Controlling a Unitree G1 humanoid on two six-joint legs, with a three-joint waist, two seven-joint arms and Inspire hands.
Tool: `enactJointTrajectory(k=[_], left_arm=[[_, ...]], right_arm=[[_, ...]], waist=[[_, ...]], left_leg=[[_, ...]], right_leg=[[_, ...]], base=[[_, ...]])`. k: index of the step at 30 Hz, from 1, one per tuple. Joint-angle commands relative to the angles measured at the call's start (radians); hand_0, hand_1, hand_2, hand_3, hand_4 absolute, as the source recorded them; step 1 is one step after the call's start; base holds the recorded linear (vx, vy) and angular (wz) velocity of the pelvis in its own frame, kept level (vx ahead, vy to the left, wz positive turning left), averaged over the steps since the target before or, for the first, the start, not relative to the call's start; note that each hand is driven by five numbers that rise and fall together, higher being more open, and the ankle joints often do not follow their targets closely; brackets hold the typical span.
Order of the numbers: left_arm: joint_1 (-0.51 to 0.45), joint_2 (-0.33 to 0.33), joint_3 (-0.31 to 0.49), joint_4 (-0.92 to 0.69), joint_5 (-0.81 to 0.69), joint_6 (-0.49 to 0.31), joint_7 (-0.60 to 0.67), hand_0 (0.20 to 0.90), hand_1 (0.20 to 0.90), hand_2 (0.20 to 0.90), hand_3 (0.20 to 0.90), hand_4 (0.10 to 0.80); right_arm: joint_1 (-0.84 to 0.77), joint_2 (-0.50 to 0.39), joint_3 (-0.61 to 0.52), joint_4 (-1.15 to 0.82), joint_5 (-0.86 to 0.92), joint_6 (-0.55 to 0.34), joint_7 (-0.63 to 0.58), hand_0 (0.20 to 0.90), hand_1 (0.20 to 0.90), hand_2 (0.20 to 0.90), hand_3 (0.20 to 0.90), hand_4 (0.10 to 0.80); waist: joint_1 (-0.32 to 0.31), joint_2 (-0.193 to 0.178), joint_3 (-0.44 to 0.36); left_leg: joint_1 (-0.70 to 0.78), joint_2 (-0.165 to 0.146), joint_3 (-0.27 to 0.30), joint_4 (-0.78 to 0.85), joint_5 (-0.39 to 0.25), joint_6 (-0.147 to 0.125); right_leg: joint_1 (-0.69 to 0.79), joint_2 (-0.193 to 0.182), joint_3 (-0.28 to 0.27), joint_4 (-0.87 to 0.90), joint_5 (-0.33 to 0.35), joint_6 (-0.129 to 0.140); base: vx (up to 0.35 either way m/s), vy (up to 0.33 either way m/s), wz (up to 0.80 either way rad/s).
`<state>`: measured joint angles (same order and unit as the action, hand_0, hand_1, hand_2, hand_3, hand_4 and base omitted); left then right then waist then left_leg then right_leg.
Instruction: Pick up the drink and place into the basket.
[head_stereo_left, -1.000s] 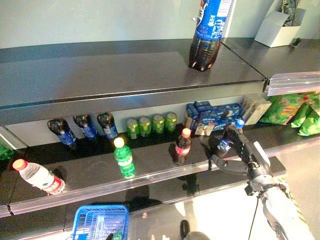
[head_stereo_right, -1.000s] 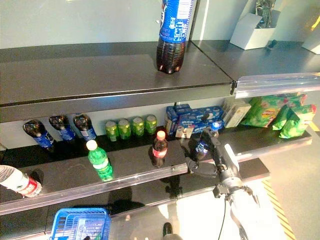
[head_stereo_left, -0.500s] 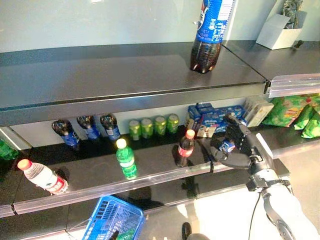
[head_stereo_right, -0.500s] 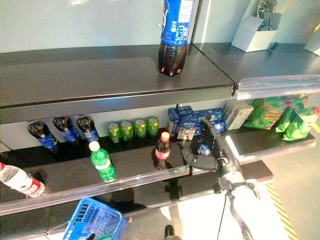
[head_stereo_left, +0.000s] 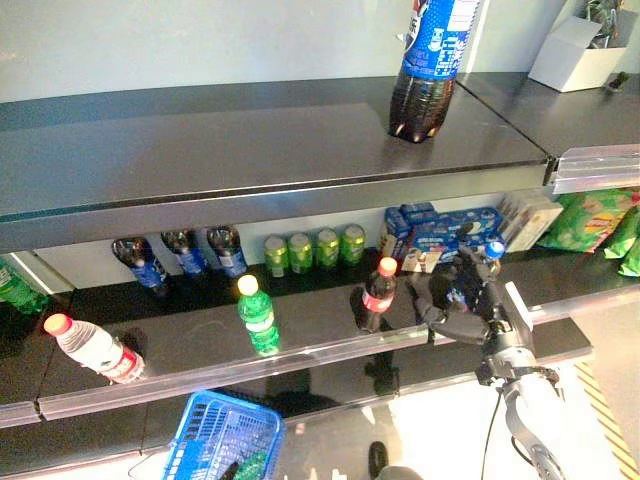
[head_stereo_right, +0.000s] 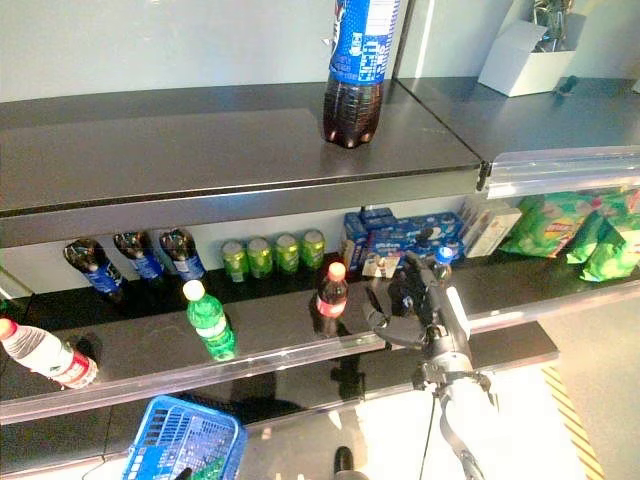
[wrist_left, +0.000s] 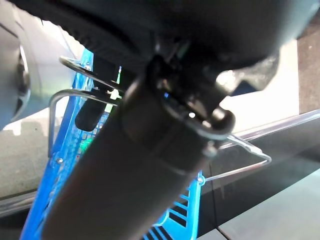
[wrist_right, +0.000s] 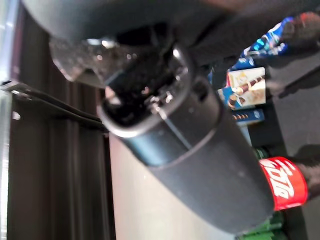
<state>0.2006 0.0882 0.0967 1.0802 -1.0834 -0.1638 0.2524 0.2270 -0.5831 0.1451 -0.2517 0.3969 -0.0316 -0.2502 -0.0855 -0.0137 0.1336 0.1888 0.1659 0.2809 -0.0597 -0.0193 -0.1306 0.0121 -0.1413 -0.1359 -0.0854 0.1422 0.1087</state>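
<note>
My right hand (head_stereo_left: 470, 310) is on the middle shelf (head_stereo_left: 300, 345), open beside a small dark drink bottle with a blue cap (head_stereo_left: 493, 248), which stands upright. The hand also shows in the right eye view (head_stereo_right: 415, 308). The blue basket (head_stereo_left: 225, 440) hangs tilted below the shelf at the lower left, with something green inside. In the left wrist view my left hand (wrist_left: 150, 125) is shut on the basket's thin wire handles (wrist_left: 242, 150).
A red-capped cola bottle (head_stereo_left: 378, 293) stands just left of my right hand. A green bottle (head_stereo_left: 258, 315), a standing water bottle (head_stereo_left: 95, 350), green cans (head_stereo_left: 315, 250) and blue snack boxes (head_stereo_left: 440, 228) share the shelf. A big cola bottle (head_stereo_left: 430, 60) stands on the top shelf.
The camera has shifted a little. The blue basket has tilted and swung slightly right. My right hand has stayed open beside the blue-capped bottle on the shelf.
</note>
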Motion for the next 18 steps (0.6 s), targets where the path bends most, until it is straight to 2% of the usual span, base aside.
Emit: enactJointTrajectory(k=[1, 18], left_arm=[[-0.027, 0.098, 0.011, -0.106, -0.004, -0.158, 0.007, 0.3, 0.3, 0.3, 0.2, 0.1], [-0.125, 0.108, -0.09, -0.192, -0.088, -0.182, 0.068, 0.3, 0.3, 0.3, 0.2, 0.1]], right_arm=[[-0.161, 0.006, -0.023, -0.073, 0.003, -0.097, -0.064, 0.9, 0.9, 0.9, 0.9, 0.8], [-0.346, -0.015, 0.1, 0.036, -0.021, -0.088, -0.137, 0.9, 0.9, 0.9, 0.9, 0.8]], waist=[[0.012, -0.012, 0.058], [0.041, 0.002, 0.217]], left_leg=[[-0.11, 0.002, -0.06, 0.225, -0.082, 0.044], [-0.274, -0.007, -0.131, 0.34, -0.068, 0.046]], right_leg=[[-0.012, -0.049, 0.016, 0.17, -0.144, 0.033], [-0.116, -0.057, 0.005, 0.249, -0.149, 0.008]], base=[[-0.017, -0.01, 0.09], [-0.063, 0.006, 0.06]])
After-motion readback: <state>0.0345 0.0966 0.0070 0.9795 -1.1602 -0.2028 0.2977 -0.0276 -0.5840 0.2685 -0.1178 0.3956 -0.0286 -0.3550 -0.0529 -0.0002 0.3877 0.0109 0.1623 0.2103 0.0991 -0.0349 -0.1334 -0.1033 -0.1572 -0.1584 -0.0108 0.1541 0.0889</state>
